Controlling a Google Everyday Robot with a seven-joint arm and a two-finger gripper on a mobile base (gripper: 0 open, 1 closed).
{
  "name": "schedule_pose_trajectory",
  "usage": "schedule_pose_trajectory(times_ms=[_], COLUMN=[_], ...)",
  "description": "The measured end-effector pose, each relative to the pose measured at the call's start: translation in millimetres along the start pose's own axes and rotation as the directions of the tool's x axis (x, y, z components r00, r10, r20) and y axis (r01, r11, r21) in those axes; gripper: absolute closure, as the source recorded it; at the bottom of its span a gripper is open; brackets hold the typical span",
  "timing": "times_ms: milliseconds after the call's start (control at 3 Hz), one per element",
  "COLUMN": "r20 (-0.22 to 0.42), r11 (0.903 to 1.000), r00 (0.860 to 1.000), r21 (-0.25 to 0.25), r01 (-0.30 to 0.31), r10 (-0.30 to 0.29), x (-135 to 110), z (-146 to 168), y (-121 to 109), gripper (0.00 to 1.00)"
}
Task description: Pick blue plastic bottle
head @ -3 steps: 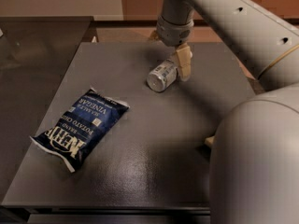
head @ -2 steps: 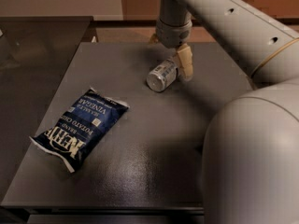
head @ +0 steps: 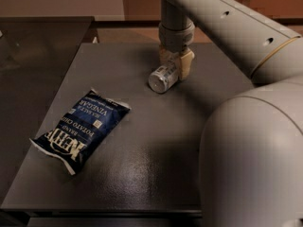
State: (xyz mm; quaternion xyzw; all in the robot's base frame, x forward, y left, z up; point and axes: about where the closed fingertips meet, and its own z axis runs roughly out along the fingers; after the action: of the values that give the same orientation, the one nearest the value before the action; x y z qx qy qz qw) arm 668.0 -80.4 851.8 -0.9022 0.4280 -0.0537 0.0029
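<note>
At the table's [head: 142,169] far side, the tool [head: 175,70] straddles the blue plastic bottle [head: 162,78], grip unclear.

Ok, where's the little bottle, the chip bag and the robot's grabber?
blue plastic bottle [head: 161,79], camera view, on its round end facing us.
chip bag [head: 83,126], camera view, middle of its dark blue front.
gripper [head: 175,66], camera view, its tan lower end, down at the bottle.

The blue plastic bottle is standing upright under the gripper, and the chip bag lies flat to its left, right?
Not upright: the camera view shows the blue plastic bottle lying on its side on the table. It is under the gripper, and the chip bag does lie flat to its left.
</note>
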Motion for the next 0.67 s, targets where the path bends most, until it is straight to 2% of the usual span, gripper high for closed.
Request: schedule_pose_trajectory(times_ms=[333,667], r20=[-0.006,-0.004], r11=[0.9999,0.9996], r00=[1.0,1.0], r21=[-0.01,0.027], r01=[0.011,0.01], r10=[-0.011,-0.01], x=[2.8,6.7], z=[0.4,-17.0], y=[3.0,3.3], gripper=[0.65,0.88])
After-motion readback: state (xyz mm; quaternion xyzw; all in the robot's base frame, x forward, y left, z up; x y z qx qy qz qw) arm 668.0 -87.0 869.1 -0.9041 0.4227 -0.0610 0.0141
